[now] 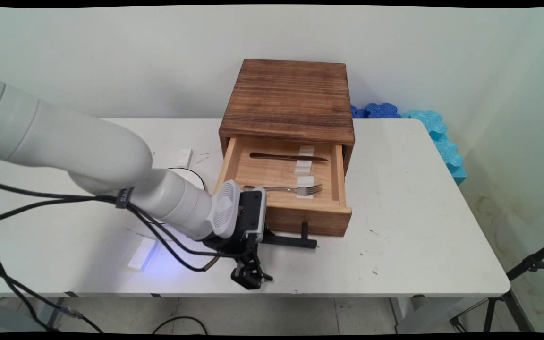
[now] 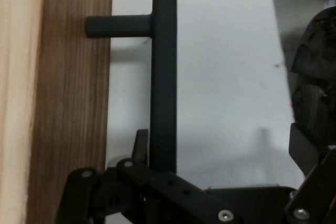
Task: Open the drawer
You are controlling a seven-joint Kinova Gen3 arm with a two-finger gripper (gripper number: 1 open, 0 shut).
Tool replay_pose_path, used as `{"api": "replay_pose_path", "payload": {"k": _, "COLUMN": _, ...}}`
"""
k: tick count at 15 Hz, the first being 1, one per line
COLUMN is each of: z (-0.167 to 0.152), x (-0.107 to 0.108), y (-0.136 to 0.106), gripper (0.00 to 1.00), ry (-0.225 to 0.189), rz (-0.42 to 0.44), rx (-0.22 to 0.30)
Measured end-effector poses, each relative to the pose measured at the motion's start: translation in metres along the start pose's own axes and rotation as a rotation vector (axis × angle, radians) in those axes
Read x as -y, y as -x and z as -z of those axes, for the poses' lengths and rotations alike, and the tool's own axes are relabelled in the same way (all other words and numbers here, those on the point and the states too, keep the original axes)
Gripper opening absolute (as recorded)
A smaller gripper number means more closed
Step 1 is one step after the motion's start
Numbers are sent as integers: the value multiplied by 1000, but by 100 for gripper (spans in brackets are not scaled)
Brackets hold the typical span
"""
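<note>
A dark wooden box [image 1: 291,94] stands at the table's back, its light wooden drawer [image 1: 253,163] pulled out. In the drawer lie a knife [image 1: 286,157] and a fork [image 1: 295,190]. A black bar handle [image 1: 291,242] sticks out from the drawer front [image 2: 68,103]. My gripper [image 1: 260,257] is open at the handle's left end. In the hand view the handle [image 2: 163,77] runs between the fingers of the gripper [image 2: 220,145], close beside one finger [image 2: 139,142] and far from the other [image 2: 307,145]. Nothing is held.
A white dish with a dark rim [image 1: 189,174] sits left of the drawer, partly behind the arm. A white block [image 1: 142,254] lies near the front left, a smaller one [image 1: 183,157] farther back. Blue foam [image 1: 437,137] lines the far right edge. A tripod [image 1: 531,264] stands right of the table.
</note>
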Motion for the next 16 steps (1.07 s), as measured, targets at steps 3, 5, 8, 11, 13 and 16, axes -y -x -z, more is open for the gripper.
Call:
{"api": "replay_pose_path", "payload": {"k": 3, "z": 4, "x": -12, "y": 1, "gripper": 100, "ry": 10, "rz": -3, "rx": -5}}
{"api": "replay_pose_path", "payload": {"k": 5, "z": 6, "x": -19, "y": 1, "gripper": 100, "ry": 15, "rz": -3, "rx": -11}}
{"api": "replay_pose_path", "payload": {"k": 8, "z": 9, "x": -29, "y": 0, "gripper": 100, "ry": 24, "rz": -5, "rx": -23}}
{"api": "replay_pose_path", "payload": {"k": 11, "z": 10, "x": -38, "y": 0, "gripper": 100, "ry": 31, "rz": -5, "rx": -32}}
{"api": "replay_pose_path", "payload": {"k": 13, "z": 11, "x": -43, "y": 0, "gripper": 100, "ry": 35, "rz": -4, "rx": -34}}
{"api": "replay_pose_path", "payload": {"k": 16, "z": 11, "x": -51, "y": 1, "gripper": 100, "ry": 40, "rz": -3, "rx": -37}}
